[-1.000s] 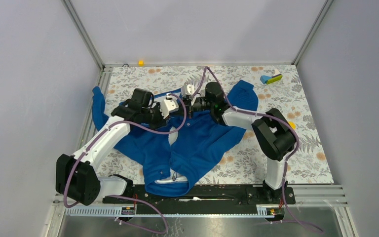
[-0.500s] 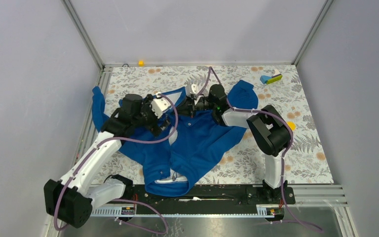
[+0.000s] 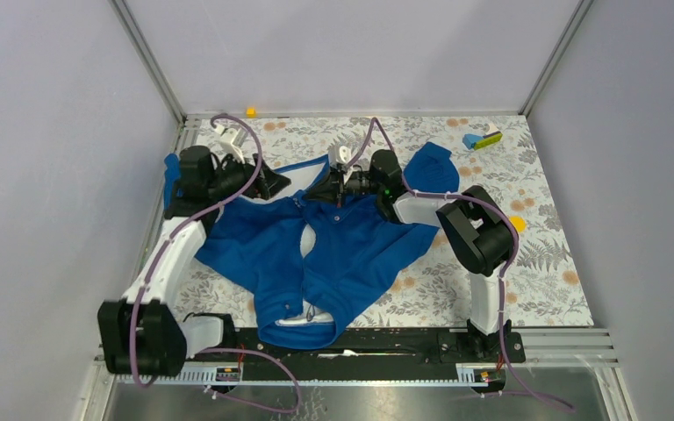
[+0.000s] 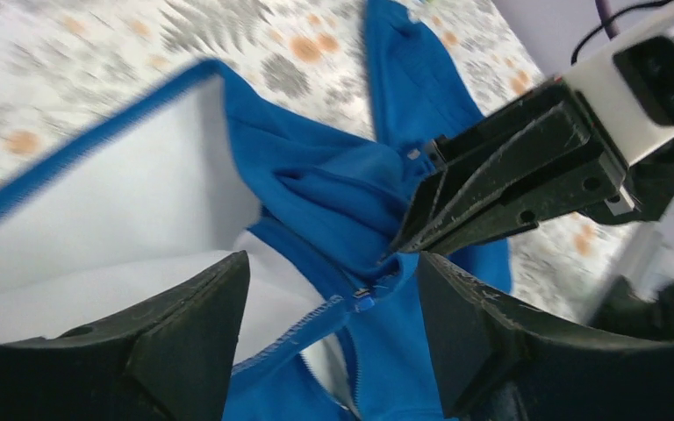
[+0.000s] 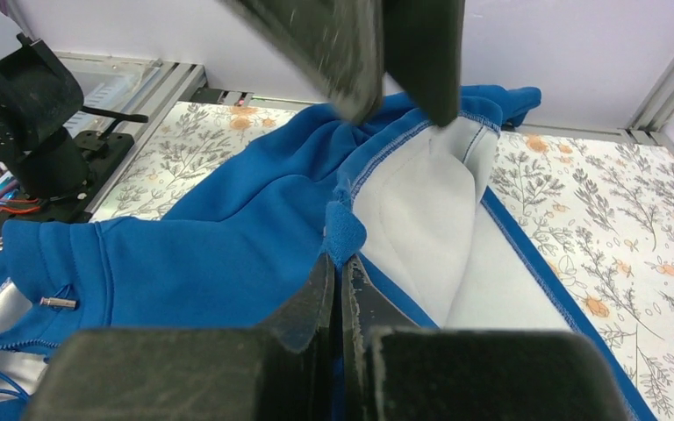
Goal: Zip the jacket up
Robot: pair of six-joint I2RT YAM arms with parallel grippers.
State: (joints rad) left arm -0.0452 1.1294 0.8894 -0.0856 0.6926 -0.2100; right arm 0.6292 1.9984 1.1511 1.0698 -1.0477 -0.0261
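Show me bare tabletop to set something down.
Widest: the near right corner of the table, between the right arm and its edge. Also the far strip between the jacket and the blocks. Crowded: far middle, where the left arm reaches too.

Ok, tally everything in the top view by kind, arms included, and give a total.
Robot arms: 2, left arm and right arm
Jacket: 1
Small yellow pieces: 2, one at the far rail, one by the right arm
Blue-and-green toy cluster, far right: 1
Total: 6
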